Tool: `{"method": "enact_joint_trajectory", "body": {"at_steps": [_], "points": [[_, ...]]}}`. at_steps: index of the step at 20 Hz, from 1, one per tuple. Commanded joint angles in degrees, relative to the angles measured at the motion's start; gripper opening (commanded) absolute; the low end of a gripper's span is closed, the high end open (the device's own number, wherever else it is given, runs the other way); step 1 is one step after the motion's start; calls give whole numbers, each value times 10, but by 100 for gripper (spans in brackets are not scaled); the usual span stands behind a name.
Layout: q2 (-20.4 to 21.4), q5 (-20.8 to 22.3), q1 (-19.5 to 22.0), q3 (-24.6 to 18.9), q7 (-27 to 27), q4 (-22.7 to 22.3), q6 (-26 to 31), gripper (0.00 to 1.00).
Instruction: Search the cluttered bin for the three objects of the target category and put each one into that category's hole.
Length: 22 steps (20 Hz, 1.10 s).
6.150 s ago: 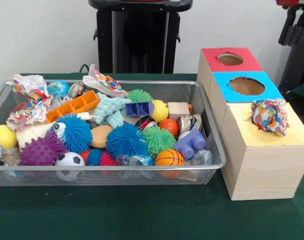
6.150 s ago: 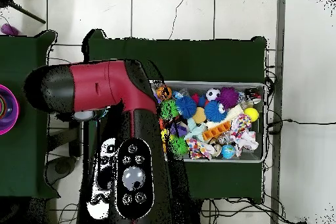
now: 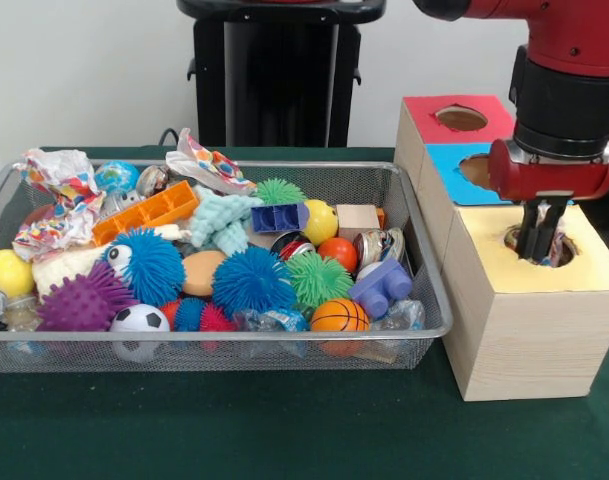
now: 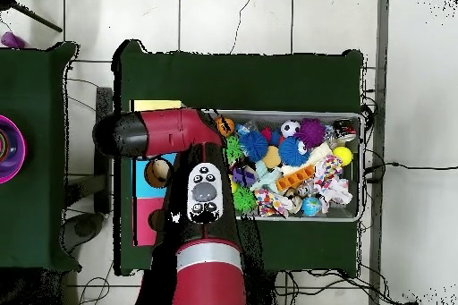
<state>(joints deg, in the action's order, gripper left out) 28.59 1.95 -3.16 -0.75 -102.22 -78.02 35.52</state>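
The wire mesh bin (image 3: 430, 290) is full of toys; it also shows in the overhead view (image 4: 360, 169). Printed paper wads lie in it: one at the far left (image 3: 59, 178), another crumpled piece just below it (image 3: 44, 232), one at the back (image 3: 212, 160). The yellow-topped box (image 3: 596, 268) stands right of the bin. My gripper (image 3: 539, 245) reaches straight down into its hole (image 3: 564, 252), fingers close together. No wad lies on the yellow top; a printed paper wad shows in the hole around my fingers. In the overhead view the arm (image 4: 152, 133) covers the hole.
The blue-topped box (image 3: 454, 160) and red-topped box (image 3: 419, 110) stand behind the yellow one, close to my arm. Spiky balls, a mint fuzzy toy (image 3: 222, 220), an orange tray (image 3: 146, 212) and small balls fill the bin. The black pedestal (image 3: 274, 80) stands behind.
The arm has come over the yellow box and the gripper is down in its hole. The paper wad that sat on the hole's rim is now down in the hole, still partly in sight. The bin is unchanged.
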Motion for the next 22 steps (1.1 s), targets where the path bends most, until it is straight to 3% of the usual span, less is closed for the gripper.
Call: {"method": "enact_joint_trajectory", "body": {"at_steps": [1,5,16,22], "points": [[-43,-5,18,-47,-70,-88,-44,0],[-71,0,23,-55,-71,-84,-91,0],[-113,-5,16,-48,-70,-54,-138,0],[-86,-13,11,-40,-68,-58,-94,0]]}}
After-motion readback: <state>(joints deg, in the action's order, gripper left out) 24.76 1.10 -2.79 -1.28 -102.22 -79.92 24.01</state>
